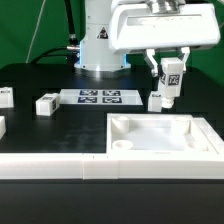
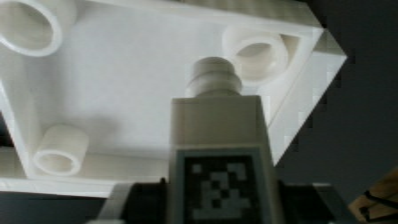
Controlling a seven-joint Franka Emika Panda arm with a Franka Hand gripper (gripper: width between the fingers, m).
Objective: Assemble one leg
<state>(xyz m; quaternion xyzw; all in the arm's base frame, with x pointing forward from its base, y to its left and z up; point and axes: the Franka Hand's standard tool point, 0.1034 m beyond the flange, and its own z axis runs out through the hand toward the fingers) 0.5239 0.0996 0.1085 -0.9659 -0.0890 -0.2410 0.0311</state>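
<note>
Leg [image 1: 168, 90], a stubby white block, sits clamped in the gripper [image 1: 168, 76], its fingers closed tight on it, held over the black table [image 1: 30, 80] just behind the panel [image 1: 165, 147]. There's a square black-and-white tag on its face, no readable writing. The wrist view shows its ridged round peg [image 2: 214, 76] pointing toward the smooth panel's tubular sockets [image 2: 267, 52].

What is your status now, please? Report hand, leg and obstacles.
Hand shut on leg. Peg points toward corner socket of panel, not yet in. Nothing seen in the way.
</note>
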